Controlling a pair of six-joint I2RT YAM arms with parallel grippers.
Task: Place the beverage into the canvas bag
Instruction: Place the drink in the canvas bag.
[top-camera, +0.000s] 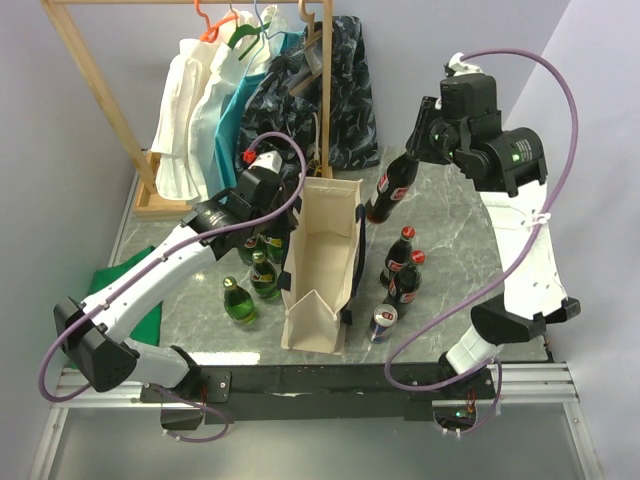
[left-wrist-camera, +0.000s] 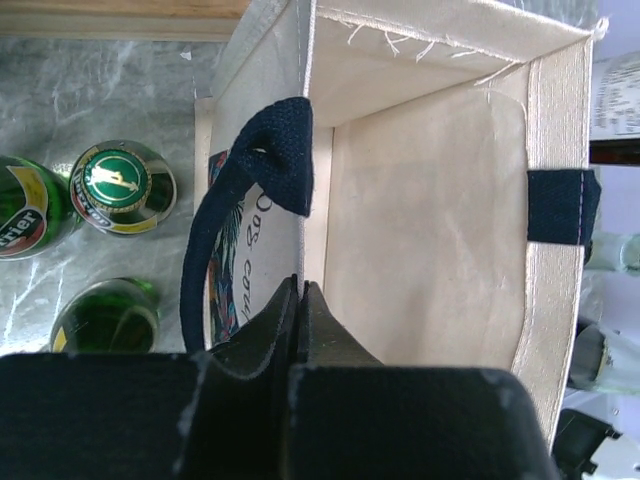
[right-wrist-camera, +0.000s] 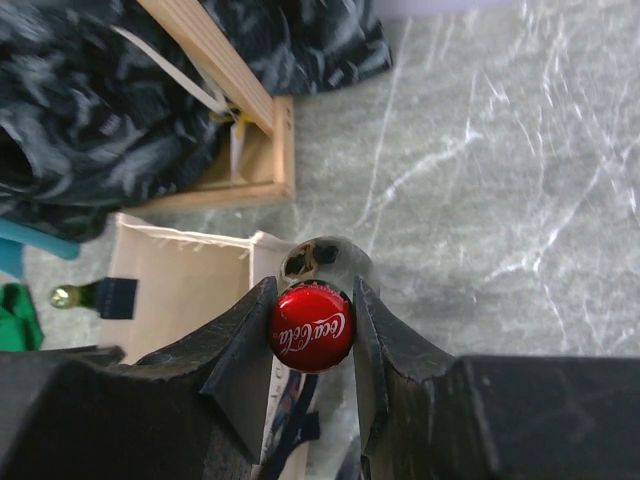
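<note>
The canvas bag (top-camera: 320, 262) stands open-topped mid-table, cream with navy handles (left-wrist-camera: 245, 215). My left gripper (top-camera: 292, 212) is shut on the rim of its left wall, the fingers (left-wrist-camera: 300, 300) pinching the fabric edge beside the empty inside (left-wrist-camera: 430, 230). The beverage, a dark cola bottle (top-camera: 386, 198) with a red cap (right-wrist-camera: 311, 326), hangs tilted just right of the bag's far right corner. My right gripper (right-wrist-camera: 311, 292) is shut on its neck at the cap. From the right wrist the bag (right-wrist-camera: 180, 290) lies to the left of the bottle.
Two more cola bottles (top-camera: 404, 262) and a can (top-camera: 383, 322) stand right of the bag. Four green bottles (top-camera: 255, 280) crowd its left side, under the left arm. A wooden clothes rack (top-camera: 325, 90) with hanging fabrics stands behind. A green cloth (top-camera: 125, 300) lies far left.
</note>
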